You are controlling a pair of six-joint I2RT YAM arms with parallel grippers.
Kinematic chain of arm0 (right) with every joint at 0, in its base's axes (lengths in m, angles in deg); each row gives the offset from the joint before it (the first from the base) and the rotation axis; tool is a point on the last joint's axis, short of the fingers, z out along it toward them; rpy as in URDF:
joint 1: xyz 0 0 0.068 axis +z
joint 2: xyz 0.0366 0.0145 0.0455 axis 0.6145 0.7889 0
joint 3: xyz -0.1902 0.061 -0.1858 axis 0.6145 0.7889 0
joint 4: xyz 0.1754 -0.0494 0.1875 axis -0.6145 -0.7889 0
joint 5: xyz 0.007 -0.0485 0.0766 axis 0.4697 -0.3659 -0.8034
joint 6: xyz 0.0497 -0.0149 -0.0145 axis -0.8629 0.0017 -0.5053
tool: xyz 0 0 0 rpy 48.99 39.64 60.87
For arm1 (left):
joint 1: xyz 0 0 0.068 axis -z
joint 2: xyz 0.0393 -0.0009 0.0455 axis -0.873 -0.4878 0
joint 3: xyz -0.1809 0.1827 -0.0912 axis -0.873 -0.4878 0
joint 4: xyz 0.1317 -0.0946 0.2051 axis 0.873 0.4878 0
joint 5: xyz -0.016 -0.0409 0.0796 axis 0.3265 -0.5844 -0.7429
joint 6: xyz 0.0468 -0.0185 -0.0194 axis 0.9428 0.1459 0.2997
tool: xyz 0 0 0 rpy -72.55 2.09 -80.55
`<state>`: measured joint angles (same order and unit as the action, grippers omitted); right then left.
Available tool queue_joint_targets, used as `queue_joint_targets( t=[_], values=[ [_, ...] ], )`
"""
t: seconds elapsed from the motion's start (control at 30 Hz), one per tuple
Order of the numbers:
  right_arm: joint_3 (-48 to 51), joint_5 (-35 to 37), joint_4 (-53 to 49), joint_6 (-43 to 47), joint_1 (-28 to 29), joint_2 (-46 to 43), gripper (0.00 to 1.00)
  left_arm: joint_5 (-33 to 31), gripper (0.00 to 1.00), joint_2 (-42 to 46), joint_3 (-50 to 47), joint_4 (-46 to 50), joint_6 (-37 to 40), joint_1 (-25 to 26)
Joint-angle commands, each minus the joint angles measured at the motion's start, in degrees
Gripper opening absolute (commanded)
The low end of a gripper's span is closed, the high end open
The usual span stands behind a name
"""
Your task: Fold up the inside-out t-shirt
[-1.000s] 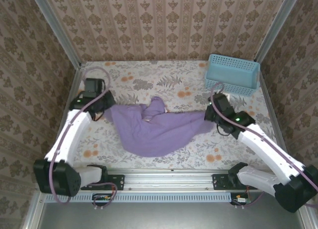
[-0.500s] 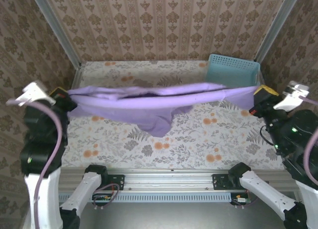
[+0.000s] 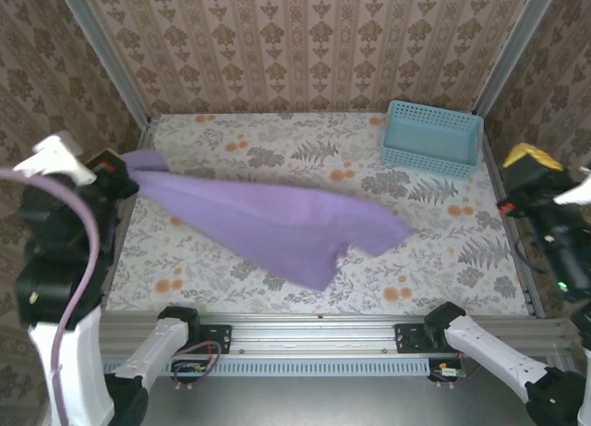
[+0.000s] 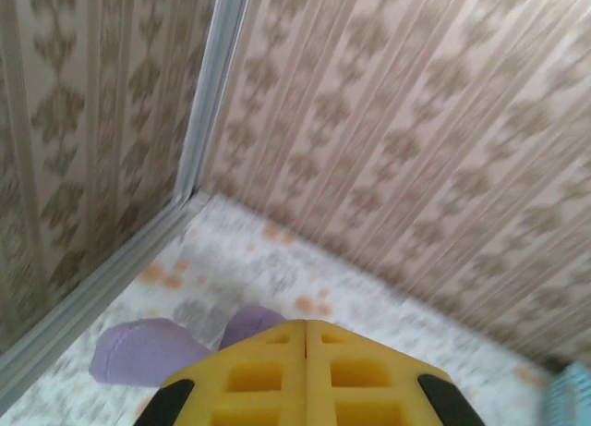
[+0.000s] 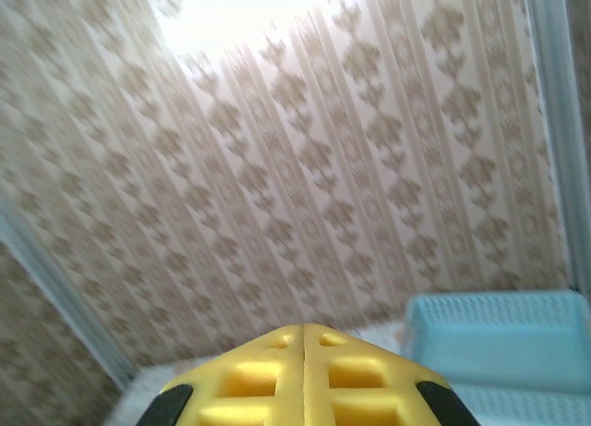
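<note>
Enclosure: walls papered in beige damask stripes, metal corner posts, and a floral-printed tabletop (image 3: 277,149) in grey, white and orange.

Item 1: soft lavender-purple cloth t-shirt (image 3: 277,227). One end is pinched high at the left. The rest runs as a blurred band down and to the right across the middle of the tabletop, its far end loose right of centre. Whether the lower part touches the tabletop cannot be told. In the left wrist view, purple cloth pokes out just past the fingertips.

Item 2: left gripper (image 3: 115,165), yellow-fingered, raised beside the left wall. Jaws pressed together on the t-shirt's end.

Item 3: right gripper (image 3: 528,156), yellow-fingered, raised beside the right wall, well apart from the t-shirt. Jaws closed flat against each other, nothing between them.

Item 4: light blue perforated plastic basket (image 3: 432,138), at the far right corner of the tabletop, apart from the t-shirt.
</note>
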<state>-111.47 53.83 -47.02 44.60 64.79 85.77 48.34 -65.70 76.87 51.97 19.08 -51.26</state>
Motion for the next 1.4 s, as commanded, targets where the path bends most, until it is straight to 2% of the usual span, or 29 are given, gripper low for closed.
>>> queue_joint_targets(
  t=[0.0,0.07,0.17,0.23,0.33,0.37,0.43,0.5,0.6,0.7,0.9,1.0,1.17,1.37],
  values=[
    [-2.71,-7.96,2.43,1.18,-0.24,-0.08,0.00,3.99,0.00,1.99,6.60,-2.43,1.48,-0.57],
    [-2.66,-8.91,1.65,0.67,-0.29,1.02,0.00,6.77,0.00,1.69,6.86,-3.23,0.92,-0.64],
    [3.10,-8.89,-1.13,-1.18,-0.24,3.84,0.02,9.54,0.00,0.88,0.94,-4.47,0.00,-0.60],
    [12.64,-11.99,0.91,-3.11,-0.20,5.34,0.11,9.87,0.00,0.50,-5.20,-4.70,-0.46,-0.57],
    [29.67,-18.64,8.36,-7.01,0.73,8.38,0.32,7.71,0.00,1.69,-14.89,-6.38,-0.81,-0.59],
    [34.79,-18.99,11.30,-7.90,2.26,9.81,0.36,6.55,0.00,1.96,-17.03,-6.15,-0.73,-0.62],
    [43.01,-14.22,18.90,-8.22,9.74,15.49,0.43,3.60,0.00,2.78,-21.19,-5.68,-0.03,-0.66],
    [44.89,-10.71,22.88,-7.48,16.50,23.06,0.50,1.57,0.00,3.84,-24.41,-5.75,0.54,-0.73],
    [42.10,-11.08,28.46,-8.11,22.25,36.64,0.53,-0.59,0.00,3.90,-26.71,-4.21,0.34,-0.94],
    [36.71,-14.86,34.48,-9.25,25.60,49.83,0.55,-4.07,0.00,4.96,-28.61,-1.96,-1.31,-1.11],
    [16.86,-21.61,36.11,-8.09,31.83,72.20,0.59,-19.21,0.00,10.74,-28.30,7.93,-5.62,-1.42],
    [7.71,-25.42,36.17,-8.55,33.75,79.98,0.60,-23.29,0.00,13.65,-28.45,9.74,-5.35,-1.45],
    [-6.76,-27.79,32.52,-8.59,36.11,91.12,0.60,-24.40,0.00,14.73,-28.72,10.50,-4.83,-1.42],
    [-21.03,-26.89,25.93,-10.11,37.37,101.93,0.58,-23.61,0.00,14.66,-29.03,9.89,-4.19,-1.44]
  ],
)
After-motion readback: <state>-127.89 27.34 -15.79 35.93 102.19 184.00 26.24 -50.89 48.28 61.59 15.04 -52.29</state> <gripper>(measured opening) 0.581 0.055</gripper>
